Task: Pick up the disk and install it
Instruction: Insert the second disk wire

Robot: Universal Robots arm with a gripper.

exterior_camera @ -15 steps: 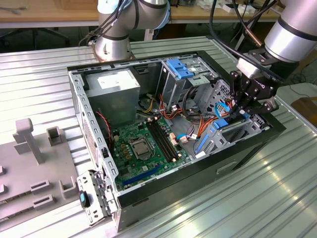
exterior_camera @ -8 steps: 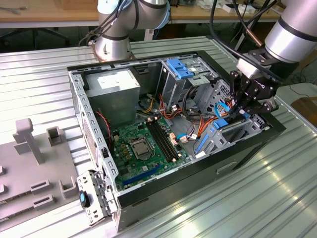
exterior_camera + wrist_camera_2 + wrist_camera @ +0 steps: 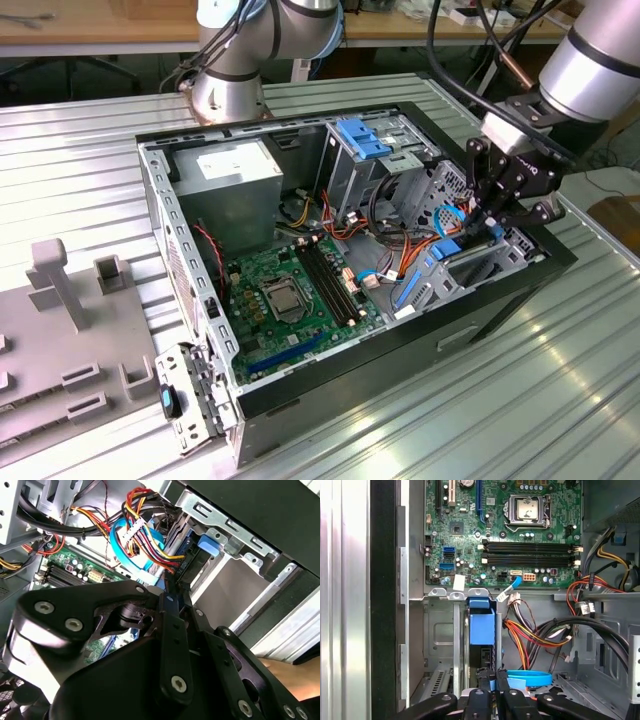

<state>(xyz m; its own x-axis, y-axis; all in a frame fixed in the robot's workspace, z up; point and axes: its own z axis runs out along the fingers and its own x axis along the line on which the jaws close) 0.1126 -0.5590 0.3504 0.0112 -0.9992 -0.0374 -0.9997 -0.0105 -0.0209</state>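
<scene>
The disk (image 3: 482, 625) stands on edge in the drive bay (image 3: 490, 270) at the case's corner on the exterior view's right. Its bright blue rail (image 3: 445, 249) faces up, and in the second wrist view the blue rail end (image 3: 207, 545) sits against the bay's metal frame. My gripper (image 3: 487, 232) reaches down into the bay from above, with its black fingers (image 3: 502, 690) pressed close together on the disk's near edge. In both wrist views the fingertips meet on the thin blue-edged body, where the gripper (image 3: 172, 587) pinches it.
The open computer case (image 3: 500, 305) lies on a ribbed metal table (image 3: 520, 400). Inside it are the green motherboard (image 3: 290, 290), a grey power-supply box (image 3: 235, 170), a wide blue latch (image 3: 362, 135) and bundles of coloured cables (image 3: 530, 635) beside the bay. A grey fixture (image 3: 60, 300) sits at the exterior view's left.
</scene>
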